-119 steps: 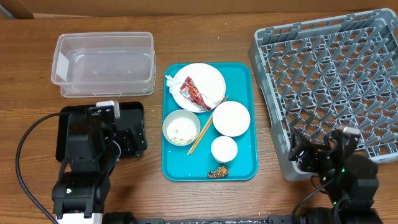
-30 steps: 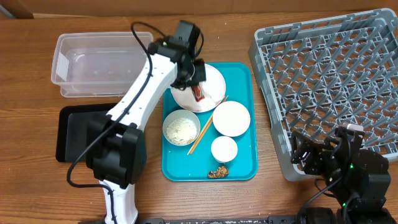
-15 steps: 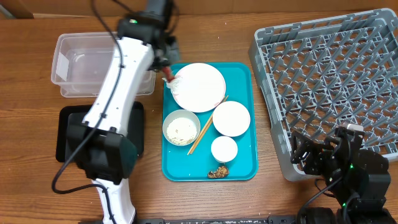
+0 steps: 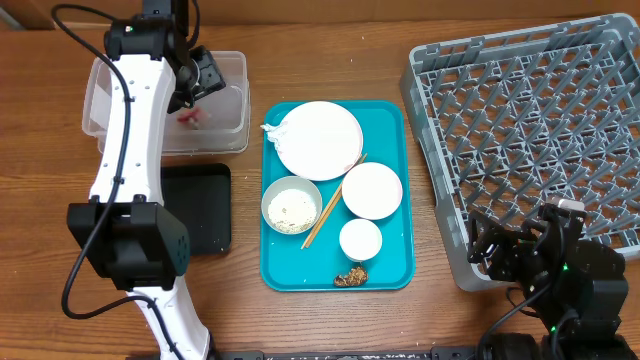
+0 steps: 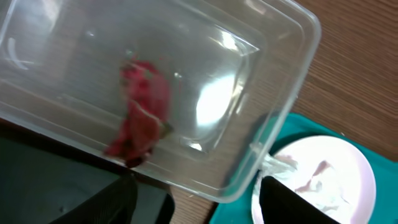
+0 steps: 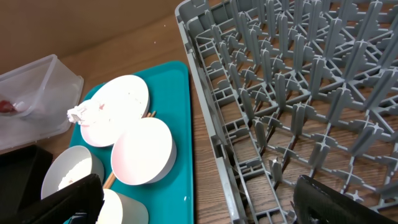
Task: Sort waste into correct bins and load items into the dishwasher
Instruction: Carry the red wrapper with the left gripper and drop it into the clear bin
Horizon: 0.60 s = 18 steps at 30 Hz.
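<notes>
Half a second ago the left gripper (image 4: 198, 85) was lifting away from the round white plate (image 4: 322, 140). Now it hangs over the clear tub (image 4: 238, 100), and the red sauce packet (image 5: 142, 115) shows as a blur inside that tub. In the left wrist view it sits clear of my fingers, which stand apart at the bottom corners, so I judge the release done and the first piece of waste binned. The plate is bare except for the crumpled napkin (image 4: 272, 128) at its left rim, hard against the edge of the teal tray (image 4: 390, 115). That looks like the next pick. The rice bowl (image 4: 291, 205), the second bowl (image 4: 372, 190), the cup (image 4: 360, 239), the chopsticks (image 4: 330, 205) and the brown lump (image 4: 351, 277) lie where they did before. The right gripper (image 4: 485, 250) has not stirred. Its fingers are spread, and it is parked just beside the near-left corner of the dish rack (image 4: 540, 110). For room, the tub's right wall stands close to the tray's left edge, so my way back to the napkin crosses two raised lips. The black tray (image 4: 200, 205) lies under my forearm. Bare wood between tray and rack gives the right arm a lane.
</notes>
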Motion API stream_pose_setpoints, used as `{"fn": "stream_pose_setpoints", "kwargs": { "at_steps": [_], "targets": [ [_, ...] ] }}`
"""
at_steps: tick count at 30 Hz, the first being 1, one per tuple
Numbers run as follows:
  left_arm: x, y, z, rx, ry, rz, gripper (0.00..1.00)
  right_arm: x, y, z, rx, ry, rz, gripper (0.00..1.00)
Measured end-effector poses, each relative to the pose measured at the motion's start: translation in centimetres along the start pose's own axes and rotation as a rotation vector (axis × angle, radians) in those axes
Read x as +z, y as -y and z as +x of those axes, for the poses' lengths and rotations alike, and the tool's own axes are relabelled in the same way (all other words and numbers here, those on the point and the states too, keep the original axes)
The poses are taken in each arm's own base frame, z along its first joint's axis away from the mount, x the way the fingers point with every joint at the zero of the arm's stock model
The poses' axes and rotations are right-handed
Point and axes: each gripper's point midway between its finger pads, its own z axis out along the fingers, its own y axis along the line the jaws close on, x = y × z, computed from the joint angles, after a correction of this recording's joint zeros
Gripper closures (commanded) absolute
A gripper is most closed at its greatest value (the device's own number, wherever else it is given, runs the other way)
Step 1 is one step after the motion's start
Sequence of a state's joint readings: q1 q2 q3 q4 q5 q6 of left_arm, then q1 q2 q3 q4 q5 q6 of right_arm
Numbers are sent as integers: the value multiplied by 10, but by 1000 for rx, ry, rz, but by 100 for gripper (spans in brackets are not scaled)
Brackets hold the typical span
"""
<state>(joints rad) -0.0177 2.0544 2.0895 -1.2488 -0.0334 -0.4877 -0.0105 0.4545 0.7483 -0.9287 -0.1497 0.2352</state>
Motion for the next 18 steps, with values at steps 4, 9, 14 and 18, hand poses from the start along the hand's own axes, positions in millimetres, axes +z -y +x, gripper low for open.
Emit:
{"fn": "stream_pose_setpoints", "kwargs": {
  "at_steps": [4, 9, 14, 18],
  "targets": [
    [-1, 21, 14, 70, -27, 39, 32, 0, 0, 0, 0, 0, 0, 0],
    [-5, 65, 47, 233, -63, 79, 25, 0, 0, 0, 0, 0, 0, 0],
    [-7, 100, 81, 375, -72, 75, 25, 0, 0, 0, 0, 0, 0, 0],
    [4, 108, 98, 427, -106, 45, 28, 0, 0, 0, 0, 0, 0, 0]
  ]
}}
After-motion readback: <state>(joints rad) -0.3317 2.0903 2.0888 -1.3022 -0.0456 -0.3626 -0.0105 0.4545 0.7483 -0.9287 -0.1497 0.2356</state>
